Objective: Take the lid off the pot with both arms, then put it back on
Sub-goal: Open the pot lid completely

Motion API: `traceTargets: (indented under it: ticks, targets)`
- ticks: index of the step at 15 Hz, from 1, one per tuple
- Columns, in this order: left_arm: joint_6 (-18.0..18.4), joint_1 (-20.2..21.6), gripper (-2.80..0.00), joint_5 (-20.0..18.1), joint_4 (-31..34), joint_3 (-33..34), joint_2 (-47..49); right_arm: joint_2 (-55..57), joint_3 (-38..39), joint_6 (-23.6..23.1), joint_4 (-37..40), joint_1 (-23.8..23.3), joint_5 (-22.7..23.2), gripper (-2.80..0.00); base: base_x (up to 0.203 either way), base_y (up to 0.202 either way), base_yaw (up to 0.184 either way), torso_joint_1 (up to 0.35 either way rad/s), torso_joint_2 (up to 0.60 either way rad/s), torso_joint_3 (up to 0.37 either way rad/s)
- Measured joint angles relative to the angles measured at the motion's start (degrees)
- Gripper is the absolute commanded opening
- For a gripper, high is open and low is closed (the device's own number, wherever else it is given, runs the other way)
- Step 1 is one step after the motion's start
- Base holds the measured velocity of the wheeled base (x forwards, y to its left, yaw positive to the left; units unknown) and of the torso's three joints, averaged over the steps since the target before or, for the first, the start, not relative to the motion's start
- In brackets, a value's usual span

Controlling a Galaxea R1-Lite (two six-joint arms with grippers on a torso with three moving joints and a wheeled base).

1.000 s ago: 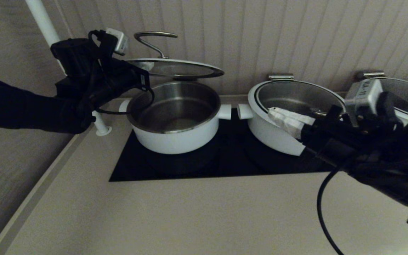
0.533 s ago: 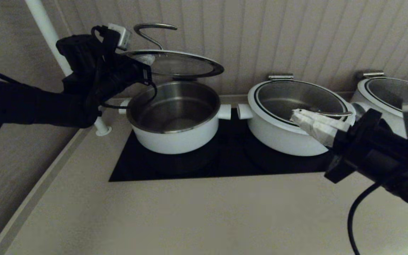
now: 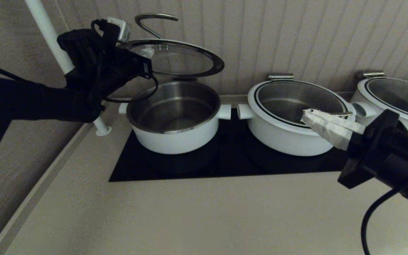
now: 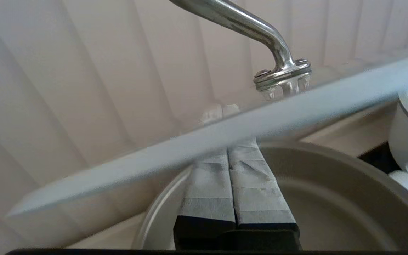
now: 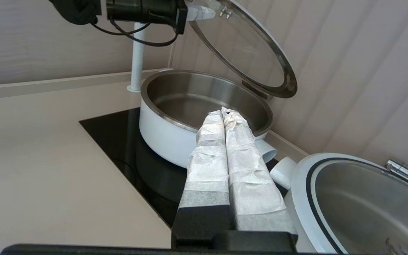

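The pot point(image 3: 175, 138) stands uncovered on the black hob, its steel bowl empty. Over it the glass lid point(image 3: 179, 58) is tilted, left edge high, wire handle point(image 3: 154, 17) on top. My left gripper point(image 3: 147, 53) is at that left edge. In the left wrist view its shut fingers point(image 4: 207, 184) pass under the lid's rim point(image 4: 190, 148), which lies across them. My right gripper point(image 3: 306, 114) is shut on nothing, over the neighbouring pot and well right of the lid. In the right wrist view it point(image 5: 223, 112) points towards the pot point(image 5: 161, 131) and lid point(image 5: 246, 49).
Two wider white pots with lids point(image 3: 278, 134) point(image 3: 402, 117) sit right of the task pot on the hob point(image 3: 225, 163). A white pole point(image 3: 48, 28) rises at the back left by the left arm. A panelled wall stands close behind. Beige counter point(image 3: 190, 219) lies in front.
The left gripper has raised the lid's left edge, so the lid tilts more. The right arm has pulled back to the right, away from the pot.
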Motion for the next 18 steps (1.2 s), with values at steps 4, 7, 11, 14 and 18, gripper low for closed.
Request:
traceTargets:
  ticks: [4,7,11,14,18]
  targets:
    - [0.1,0.0,-2.80,0.3,0.1,-5.1,1.6,-1.1,1.3,0.0,0.1,0.0,0.0,-2.80,0.000,0.000,0.000,0.000,0.00,0.000]
    - [0.1,0.0,-2.80,0.5,0.2,-6.5,2.3,-1.5,1.5,-0.1,0.1,0.0,0.0,-2.80,0.000,0.000,0.000,0.000,0.00,0.000]
    - [0.1,0.0,-2.80,0.6,0.0,-8.9,3.5,-1.6,1.6,-0.2,0.1,0.0,0.0,-2.80,0.000,0.000,0.000,0.000,0.00,0.000]
    - [0.1,0.0,-2.80,1.4,0.1,-13.3,5.4,-1.7,1.8,-0.2,0.1,0.0,0.0,-2.80,0.000,0.000,0.000,0.000,0.00,0.000]
    - [0.1,0.0,-2.80,2.3,-0.2,-16.4,7.4,-1.7,2.0,-0.2,0.0,0.0,0.0,-2.80,0.000,0.000,0.000,0.000,0.00,0.000]
